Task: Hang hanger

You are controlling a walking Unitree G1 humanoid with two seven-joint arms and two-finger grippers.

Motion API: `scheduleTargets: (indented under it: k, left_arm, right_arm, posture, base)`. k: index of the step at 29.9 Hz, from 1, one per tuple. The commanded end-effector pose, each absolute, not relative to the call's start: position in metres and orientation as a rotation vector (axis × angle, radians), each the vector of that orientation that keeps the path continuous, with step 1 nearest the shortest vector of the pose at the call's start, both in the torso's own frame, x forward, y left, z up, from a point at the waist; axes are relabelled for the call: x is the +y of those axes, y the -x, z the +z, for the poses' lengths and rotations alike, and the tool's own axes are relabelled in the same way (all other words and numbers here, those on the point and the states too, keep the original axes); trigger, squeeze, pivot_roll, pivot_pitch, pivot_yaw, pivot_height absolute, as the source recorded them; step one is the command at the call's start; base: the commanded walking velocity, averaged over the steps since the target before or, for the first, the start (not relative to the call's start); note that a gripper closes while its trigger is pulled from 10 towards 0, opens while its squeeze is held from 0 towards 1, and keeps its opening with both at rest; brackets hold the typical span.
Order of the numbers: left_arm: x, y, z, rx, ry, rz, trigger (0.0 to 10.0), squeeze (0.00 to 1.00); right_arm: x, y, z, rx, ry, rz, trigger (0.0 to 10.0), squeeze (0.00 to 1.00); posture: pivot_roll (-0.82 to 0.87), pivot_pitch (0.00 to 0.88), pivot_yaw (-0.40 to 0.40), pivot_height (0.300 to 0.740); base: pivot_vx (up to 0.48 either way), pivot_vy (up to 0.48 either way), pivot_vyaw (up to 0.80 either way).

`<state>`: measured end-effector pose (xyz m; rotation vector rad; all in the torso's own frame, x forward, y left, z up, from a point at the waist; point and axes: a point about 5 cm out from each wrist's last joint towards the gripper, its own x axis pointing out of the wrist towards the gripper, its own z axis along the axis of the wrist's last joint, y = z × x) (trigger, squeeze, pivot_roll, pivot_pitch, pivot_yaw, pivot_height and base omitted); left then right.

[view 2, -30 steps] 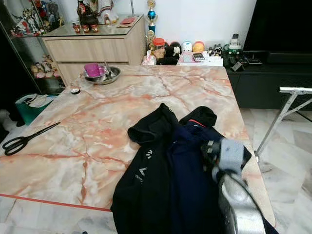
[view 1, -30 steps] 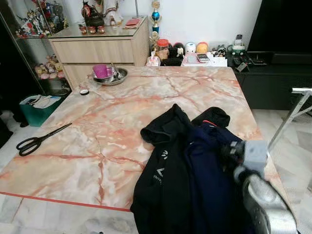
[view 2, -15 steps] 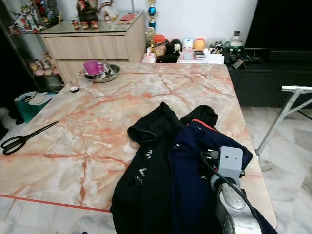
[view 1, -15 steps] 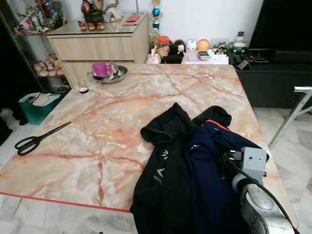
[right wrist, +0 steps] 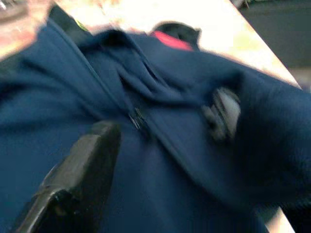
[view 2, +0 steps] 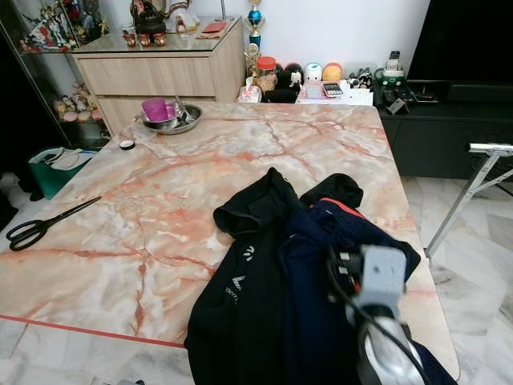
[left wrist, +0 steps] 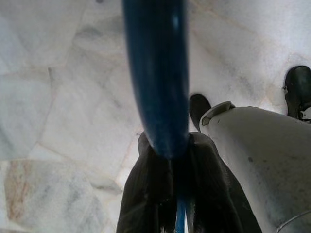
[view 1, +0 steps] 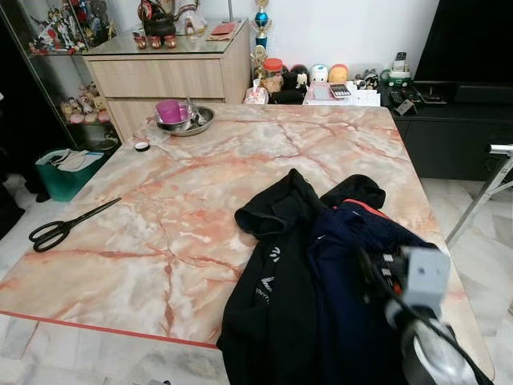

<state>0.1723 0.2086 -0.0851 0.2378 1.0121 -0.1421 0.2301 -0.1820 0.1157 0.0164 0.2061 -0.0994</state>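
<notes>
On the marble desk point(view 1: 160, 216) in the head views, you see two garments, a black jacket point(view 1: 268, 273) and a navy jacket point(view 1: 353, 297), overlapping near the right edge, likely laid flat for hangering. One pair of scissors point(view 1: 68, 224) lies well apart. Right hand point(view 2: 341, 269) has a finger under a fold of the navy jacket.

Left wrist view: left hand point(left wrist: 177, 194) is clenched on one blue hanger point(left wrist: 155, 73), carried above the floor.

Right wrist view: one finger point(right wrist: 77, 170) shows; you cannot tell its state.
</notes>
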Motion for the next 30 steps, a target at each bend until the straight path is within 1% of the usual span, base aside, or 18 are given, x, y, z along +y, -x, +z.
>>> scheduleTargets:
  k: [1, 2, 3, 4, 6, 14, 15, 17, 18, 21, 22, 27, 30]
  left_arm:
    - [0.211, -0.168, -0.087, 1.03, -0.242, -0.137, 10.0, 0.0]
    - [0.211, -0.168, -0.087, 1.03, -0.242, -0.137, 10.0, 0.0]
    - [0.211, -0.168, -0.087, 1.028, -0.243, -0.137, 10.0, 0.0]
    - [0.211, -0.169, -0.086, 1.027, -0.244, -0.136, 10.0, 0.0]
    - [0.211, -0.169, -0.086, 1.027, -0.244, -0.136, 10.0, 0.0]
    - [0.211, -0.169, -0.086, 1.026, -0.246, -0.138, 10.0, 0.0]
    - [0.211, -0.169, -0.086, 1.026, -0.247, -0.138, 10.0, 0.0]
    - [0.211, -0.169, -0.086, 1.026, -0.249, -0.139, 10.0, 0.0]
    - [0.211, -0.169, -0.086, 1.026, -0.249, -0.139, 10.0, 0.0]
    - [0.212, -0.169, -0.086, 1.026, -0.248, -0.139, 10.0, 0.0]
    - [0.212, -0.169, -0.086, 1.025, -0.248, -0.139, 10.0, 0.0]
    - [0.212, -0.169, -0.086, 1.023, -0.245, -0.135, 10.0, 0.0]
    - [0.213, -0.169, -0.086, 1.022, -0.246, -0.131, 10.0, 0.0]
  right_arm:
    - [-0.181, -0.227, 0.122, 0.195, -0.048, -0.096, 10.0, 0.44]
    - [-0.181, -0.224, 0.121, 0.204, -0.073, -0.107, 10.0, 0.44]
    - [-0.182, -0.221, 0.12, 0.212, -0.117, -0.127, 10.0, 0.0]
    - [-0.183, -0.217, 0.119, 0.223, -0.178, -0.151, 10.0, 0.0]
    - [-0.182, -0.215, 0.119, 0.224, -0.206, -0.147, 10.0, 0.0]
    - [-0.173, -0.209, 0.137, 0.121, -0.206, -0.103, 10.0, 0.0]
    - [-0.173, -0.21, 0.149, 0.054, -0.19, -0.099, 10.0, 0.0]
    - [-0.166, -0.213, 0.164, -0.019, -0.174, -0.059, 10.0, 0.0]
    - [-0.166, -0.213, 0.164, -0.019, -0.174, -0.059, 10.0, 0.0]
    - [-0.151, -0.218, 0.18, -0.086, -0.096, 0.051, 10.0, 0.0]
    - [-0.15, -0.219, 0.183, -0.096, -0.084, 0.061, 10.0, 0.0]
    - [-0.147, -0.224, 0.192, -0.14, -0.089, 0.072, 10.0, 0.0]
    - [-0.151, -0.232, 0.193, -0.159, -0.077, 0.061, 10.0, 0.0]
  posture:
    - [0.01, 0.06, 0.041, 0.74]
    - [0.01, 0.06, 0.041, 0.74]
    - [0.01, 0.059, 0.04, 0.74]
    - [0.01, 0.057, 0.04, 0.74]
    - [0.01, 0.055, 0.039, 0.74]
    - [0.01, 0.044, 0.036, 0.74]
    - [0.01, 0.042, 0.036, 0.74]
    - [0.0, 0.039, 0.035, 0.74]
    - [0.0, 0.039, 0.035, 0.74]
    - [0.01, 0.03, 0.033, 0.74]
    - [0.01, 0.028, 0.033, 0.74]
    - [0.01, 0.022, 0.03, 0.74]
    - [0.01, 0.017, 0.031, 0.74]
  base:
    - [0.0, 0.0, 0.0]
    - [0.0, 0.0, 0.0]
    - [0.0, 0.0, 0.0]
    - [0.0, 0.0, 0.0]
    - [0.0, 0.0, 0.0]
    - [0.0, 0.0, 0.0]
    - [0.0, 0.0, 0.0]
    - [0.0, 0.0, 0.0]
    - [0.0, 0.0, 0.0]
    - [0.0, 0.0, 0.0]
    - [0.0, 0.0, 0.0]
    - [0.0, 0.0, 0.0]
    - [0.0, 0.0, 0.0]
